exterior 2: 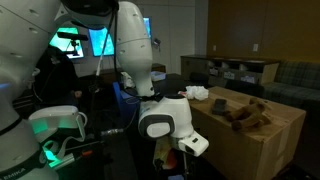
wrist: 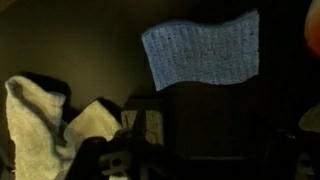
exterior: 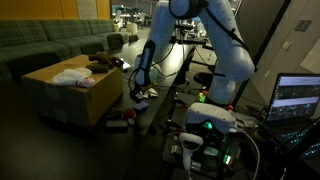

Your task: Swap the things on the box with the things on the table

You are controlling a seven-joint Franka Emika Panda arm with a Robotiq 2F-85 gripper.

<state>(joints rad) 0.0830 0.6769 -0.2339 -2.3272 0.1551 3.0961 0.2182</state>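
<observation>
Your black worktop is the long, dark surface beside the tan cardboard box, which stands in front of the green sofa. On the box top lie a white cloth and a brown lump. A blue-grey cloth lies flat on the worktop. Your gripper hangs near it, jaws wide, holding nothing.
</observation>
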